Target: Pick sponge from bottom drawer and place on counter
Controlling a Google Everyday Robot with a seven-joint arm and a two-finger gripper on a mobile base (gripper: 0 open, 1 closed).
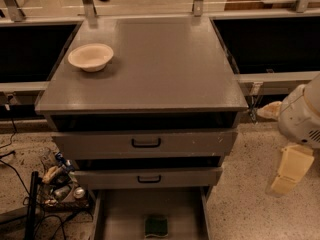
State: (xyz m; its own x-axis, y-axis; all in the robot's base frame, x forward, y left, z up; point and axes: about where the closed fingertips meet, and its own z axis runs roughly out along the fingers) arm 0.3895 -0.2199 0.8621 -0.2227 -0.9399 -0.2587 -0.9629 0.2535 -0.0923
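A rounded white arm shell (301, 115) with small slits is seen at right; the cream gripper (283, 182) is carried beneath it.

- Your sponge (156, 226) lies at bottom centre, in the open bottom drawer (150, 201).
- Your gripper (289, 172) hangs at the right edge, well apart from it.
- A cream bowl (90, 57) sits upper left on the counter (165, 69).
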